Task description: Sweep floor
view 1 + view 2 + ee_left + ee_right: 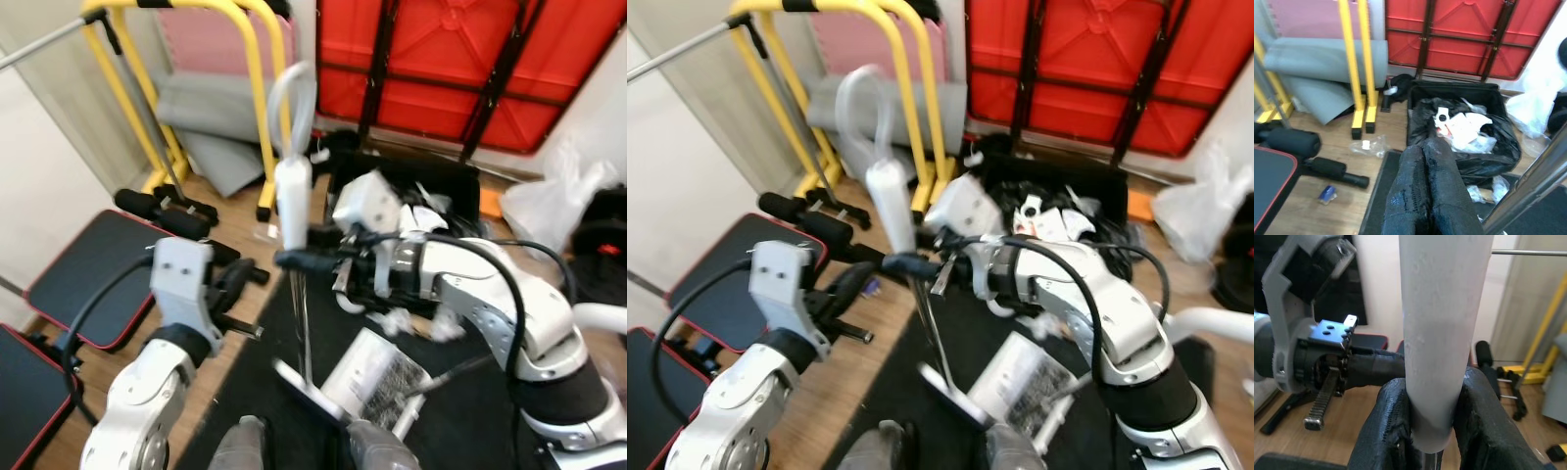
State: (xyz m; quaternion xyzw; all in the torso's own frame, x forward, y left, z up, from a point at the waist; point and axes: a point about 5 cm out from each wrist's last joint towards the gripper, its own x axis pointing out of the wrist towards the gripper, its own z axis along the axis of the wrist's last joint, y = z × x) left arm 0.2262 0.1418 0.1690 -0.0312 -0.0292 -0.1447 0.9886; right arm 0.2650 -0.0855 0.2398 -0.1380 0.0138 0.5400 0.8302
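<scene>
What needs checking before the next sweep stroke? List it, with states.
1. Right gripper clamped on the white broom handle: ok.
2. Left gripper fingers together, holding nothing: ok.
3. Broom shaft close to upright: ok.
4. Broom head on the black mat: ok.
5. Dustpan lying on the mat near the shaft: ok.
6. Bin bag open, paper scraps inside: ok.

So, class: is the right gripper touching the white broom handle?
Touching. The right wrist view shows the right gripper with both black fingers pressed against the white broom handle.
</scene>
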